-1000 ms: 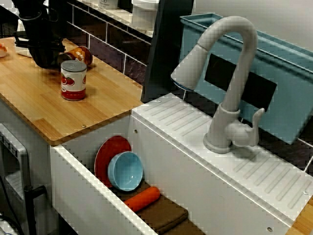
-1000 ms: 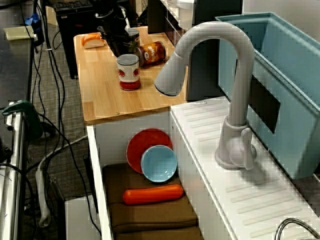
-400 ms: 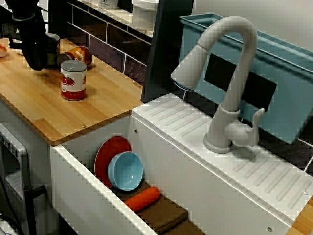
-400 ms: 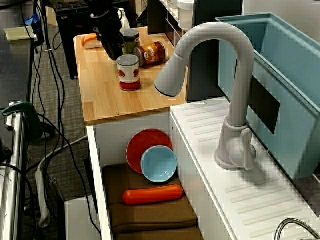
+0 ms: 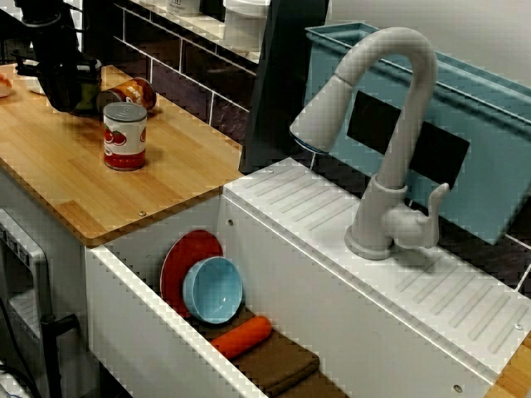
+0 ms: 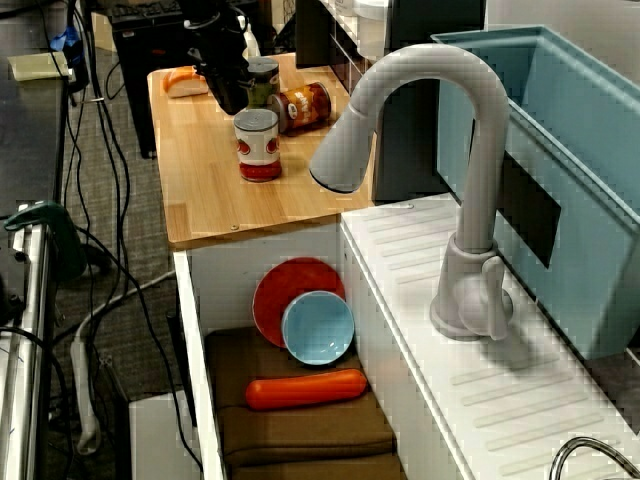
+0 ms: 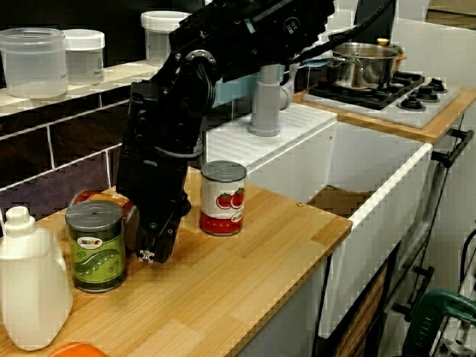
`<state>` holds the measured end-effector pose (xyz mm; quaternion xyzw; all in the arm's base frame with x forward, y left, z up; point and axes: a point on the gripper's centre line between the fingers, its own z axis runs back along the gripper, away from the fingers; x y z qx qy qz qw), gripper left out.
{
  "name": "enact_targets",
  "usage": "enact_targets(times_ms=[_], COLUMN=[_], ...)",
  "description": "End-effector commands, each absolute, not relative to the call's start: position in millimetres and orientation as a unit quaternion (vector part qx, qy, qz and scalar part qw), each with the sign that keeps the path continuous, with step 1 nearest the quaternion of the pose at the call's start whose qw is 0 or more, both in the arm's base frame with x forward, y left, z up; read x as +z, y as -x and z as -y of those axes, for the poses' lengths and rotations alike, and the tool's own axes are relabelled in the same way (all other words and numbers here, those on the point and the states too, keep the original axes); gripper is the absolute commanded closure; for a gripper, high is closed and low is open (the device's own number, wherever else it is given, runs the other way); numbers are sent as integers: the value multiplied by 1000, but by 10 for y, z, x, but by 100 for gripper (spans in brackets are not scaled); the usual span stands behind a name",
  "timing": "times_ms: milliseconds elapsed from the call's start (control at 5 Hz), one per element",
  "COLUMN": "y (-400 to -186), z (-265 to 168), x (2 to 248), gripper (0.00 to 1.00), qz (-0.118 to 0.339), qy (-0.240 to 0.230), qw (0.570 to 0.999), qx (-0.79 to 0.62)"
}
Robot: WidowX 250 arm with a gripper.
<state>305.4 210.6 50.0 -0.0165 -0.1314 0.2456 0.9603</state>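
My black gripper [image 7: 149,251] hangs fingers-down just above the wooden counter [image 7: 245,275]. It stands close beside an upright green-labelled can [image 7: 94,245]; I cannot tell whether they touch or how the fingers stand. In the view from above, the gripper [image 6: 227,95] is left of the green can [image 6: 262,80]. A brown can [image 6: 300,105] lies on its side behind them. A red tomato can [image 7: 222,197] stands upright a little apart, towards the sink. In the view across the sink, the gripper [image 5: 65,93] hides most of the green can.
A white bottle [image 7: 30,286] and an orange item [image 6: 185,80] sit at the counter's far end. The sink holds a red plate [image 5: 187,257], a blue bowl [image 5: 213,288] and a carrot [image 5: 241,336] on a brown cloth. A grey faucet [image 5: 390,124] arches over it.
The gripper drew back from over the green can, uncovering it, then edged slightly back towards it. The cans have not moved.
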Motion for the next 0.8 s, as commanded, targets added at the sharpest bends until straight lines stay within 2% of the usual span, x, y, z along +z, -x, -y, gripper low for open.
enact_targets(times_ms=[0, 200, 400, 600], y=[-3035, -2854, -2644, -2416], z=[-1954, -1574, -1093, -604], x=[589, 521, 454, 466], gripper=[100, 100, 100, 100], qz=[148, 129, 57, 32], qy=[0, 14, 37, 45], qw=[964, 970, 977, 983], qx=[221, 207, 202, 176])
